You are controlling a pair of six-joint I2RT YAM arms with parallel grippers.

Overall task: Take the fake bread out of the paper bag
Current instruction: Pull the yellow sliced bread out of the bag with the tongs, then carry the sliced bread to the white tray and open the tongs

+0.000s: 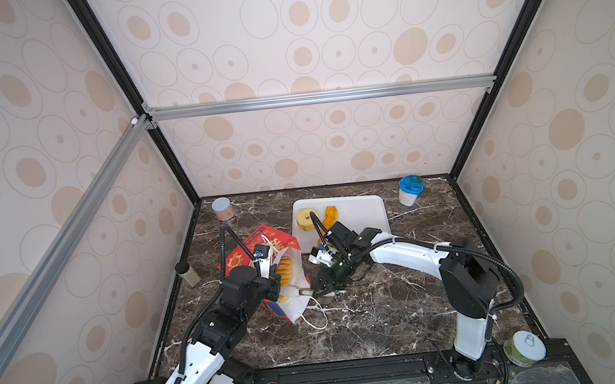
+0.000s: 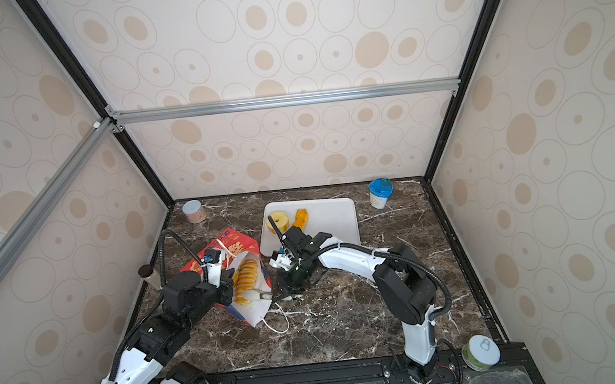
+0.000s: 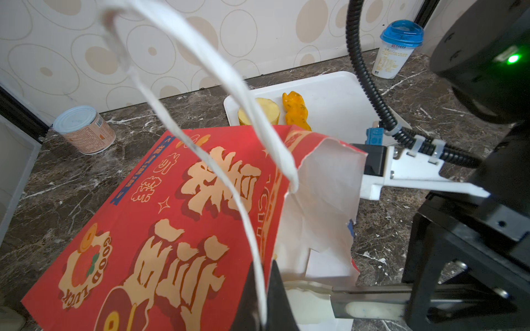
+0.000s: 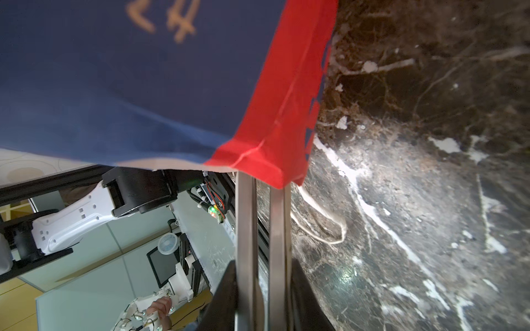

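The red paper bag (image 1: 265, 249) (image 3: 160, 217) lies tilted on the marble table, its white-lined mouth facing front right. A ridged yellow loaf (image 1: 286, 271) (image 2: 247, 277) shows inside the mouth. My left gripper (image 1: 276, 274) (image 3: 263, 275) is shut on the bag's upper rim and white cord handle (image 3: 229, 94). My right gripper (image 1: 300, 293) (image 4: 262, 186) is shut on the loaf's near end, its fingertips hidden by the red fold (image 4: 266, 160). Its fingers (image 3: 372, 309) lie inside the mouth. Two fake breads, a ring (image 1: 308, 219) and an orange twisted stick (image 1: 330, 215), rest on the white tray (image 1: 362, 214).
A pink can (image 1: 223, 208) stands at the back left and a blue-lidded cup (image 1: 409, 190) at the back right. A dark-capped bottle (image 1: 187, 273) is by the left wall, a green can (image 1: 525, 348) on the front right rail. The bag's other cord (image 1: 316, 317) trails on the table.
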